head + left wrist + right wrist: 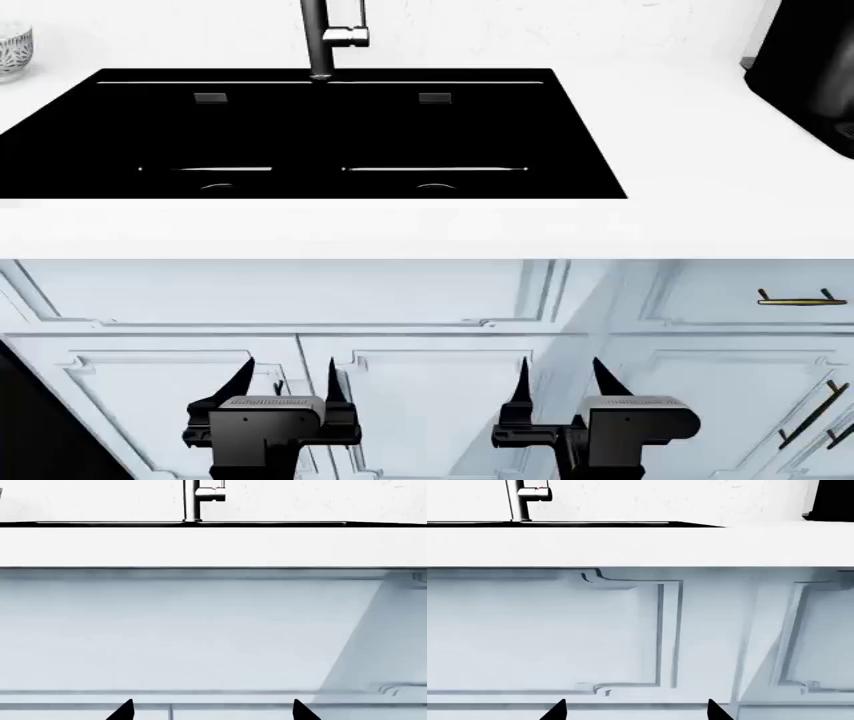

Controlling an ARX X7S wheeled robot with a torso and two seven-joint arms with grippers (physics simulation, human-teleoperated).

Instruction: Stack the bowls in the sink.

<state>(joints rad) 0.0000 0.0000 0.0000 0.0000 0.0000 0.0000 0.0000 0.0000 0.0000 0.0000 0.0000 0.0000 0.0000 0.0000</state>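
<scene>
patterned bowl [12, 50] sits at the far left edge of the head view, on the white counter [694, 150] just left of the sink's back corner, cut off by the frame; only a slice shows, so it may be the floral one, hard to be sure. sink [54, 140] is a wide black basin set in the counter, inside too dark to read beyond faint glints. faucet [320, 40] stands at the middle of its back rim. a dark object [807, 70] sits on the counter at far right. below, pale blue cabinet doors [427, 300], one brass handle [801, 298] at right. left gripper [287, 385] and right gripper [558, 385] hang low in front of the doors, well apart from the sink, both with fingers spread wide, holding nothing
</scene>
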